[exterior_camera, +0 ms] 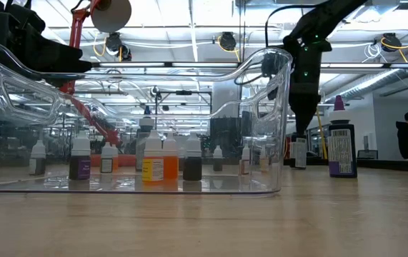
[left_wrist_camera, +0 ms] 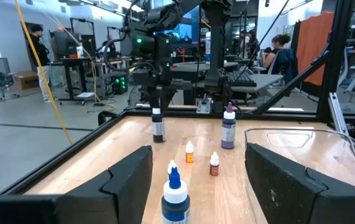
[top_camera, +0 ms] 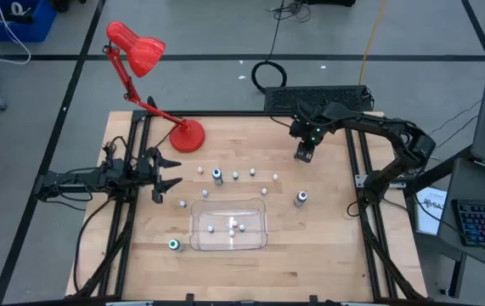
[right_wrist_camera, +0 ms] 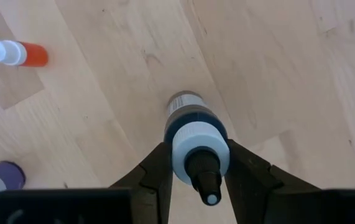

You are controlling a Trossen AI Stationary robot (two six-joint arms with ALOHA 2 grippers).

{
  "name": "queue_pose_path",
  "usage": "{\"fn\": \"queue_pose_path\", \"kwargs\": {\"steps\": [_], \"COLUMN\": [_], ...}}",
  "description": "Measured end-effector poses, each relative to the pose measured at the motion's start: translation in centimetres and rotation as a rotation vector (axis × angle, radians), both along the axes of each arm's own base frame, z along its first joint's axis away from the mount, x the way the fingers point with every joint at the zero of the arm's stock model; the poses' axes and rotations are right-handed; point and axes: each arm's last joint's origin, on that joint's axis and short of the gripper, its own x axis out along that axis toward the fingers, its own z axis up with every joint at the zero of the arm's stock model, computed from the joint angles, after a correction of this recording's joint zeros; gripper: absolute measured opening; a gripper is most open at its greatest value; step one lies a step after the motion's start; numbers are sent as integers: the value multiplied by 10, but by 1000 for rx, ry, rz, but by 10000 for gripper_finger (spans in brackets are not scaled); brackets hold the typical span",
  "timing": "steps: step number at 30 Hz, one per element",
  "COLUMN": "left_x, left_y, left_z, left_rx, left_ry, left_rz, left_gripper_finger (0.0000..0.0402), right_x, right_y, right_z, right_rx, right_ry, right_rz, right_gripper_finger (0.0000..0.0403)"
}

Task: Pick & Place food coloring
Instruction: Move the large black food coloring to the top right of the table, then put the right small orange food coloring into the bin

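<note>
My right gripper [top_camera: 304,154] hangs at the table's far right, fingers pointing down, shut on a food coloring bottle [right_wrist_camera: 197,140] that has a dark blue body, a white cap and a black tip. The same bottle [left_wrist_camera: 158,126] shows in the left wrist view. More food coloring bottles stand upright on the wood, among them a blue-tipped one [left_wrist_camera: 175,198] and a purple one [left_wrist_camera: 228,127]. Several stand inside the clear tray [top_camera: 262,234]. My left gripper [top_camera: 170,172] waits open at the table's left edge, touching nothing. My right gripper pinches the bottle's white cap [right_wrist_camera: 180,152] between its two fingers, one on each side. The fingers come from above, pointing down. The bottle hangs upright below them, its base close over the wood; whether the base touches the table I cannot tell.
A red desk lamp [top_camera: 153,76] stands at the table's far left, its base [top_camera: 188,135] on the wood. Small bottles [top_camera: 235,175] form a loose row across the middle. One bottle [top_camera: 174,245] stands to the left of the tray. Dark rails [top_camera: 366,183] line both sides.
</note>
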Motion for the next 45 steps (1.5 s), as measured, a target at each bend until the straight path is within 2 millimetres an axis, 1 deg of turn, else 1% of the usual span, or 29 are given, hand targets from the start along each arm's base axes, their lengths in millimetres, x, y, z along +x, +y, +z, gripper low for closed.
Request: {"fn": "queue_pose_path", "kwargs": {"steps": [1, 2, 3, 6, 8, 10, 12, 15, 18, 21, 23, 25, 27, 29, 31, 34, 37, 41, 45], "left_x": [0, 0, 0, 0, 0, 0, 0, 0, 0, 0, 0, 0, 0, 0, 0, 0, 0, 0, 0], "left_y": [0, 0, 0, 0, 0, 0, 0, 0, 0, 0, 0, 0, 0, 0, 0, 0, 0, 0, 0], "left_z": [0, 0, 0, 0, 0, 0, 0, 0, 0, 0, 0, 0, 0, 0, 0, 0, 0, 0, 0], "left_rx": [0, 0, 0, 0, 0, 0, 0, 0, 0, 0, 0, 0, 0, 0, 0, 0, 0, 0, 0], "left_ry": [-1, -1, -1, -1, -1, 0, -1, -1, -1, 0, -1, -1, 0, -1, -1, 0, 0, 0, 0], "left_rz": [0, 0, 0, 0, 0, 0, 0, 0, 0, 0, 0, 0, 0, 0, 0, 0, 0, 0, 0], "left_gripper_finger": [257, 257, 257, 257, 257, 257, 258, 257, 257, 257, 257, 257, 257, 258, 257, 257, 257, 257, 257], "right_x": [0, 0, 0, -1, -2, -2, -3, -4, -4, -6, -6, -3, 5, 16, 29, 51, 68, 80, 88], "right_y": [0, 0, 0, 1, 0, -1, -1, 1, 5, 13, 22, 33, 49, 69, 90, 115, 127, 122, 115], "right_z": [0, 1, 2, 0, 4, 8, 9, 16, 25, 36, 44, 52, 60, 64, 64, 55, 36, 5, -11], "right_rx": [0, -2, -10, -21, -48, -89, -111, -136, -155, -159, -117, -69, -52, -73, -132, -247, -298, -260, -248], "right_ry": [-3, -8, -15, -1, -7, -9, 5, -4, -37, -80, -154, -232, -312, -356, -374, -357, -300, -187, -158], "right_rz": [-7, -17, -28, -76, -99, -117, -119, -125, -126, -125, -119, -76, 14, 145, 258, 391, 443, 435, 415], "right_gripper_finger": [106, 115, 134, 216, 261, 293, 309, 312, 304, 296, 294, 293, 293, 292, 292, 292, 292, 292, 292]}}
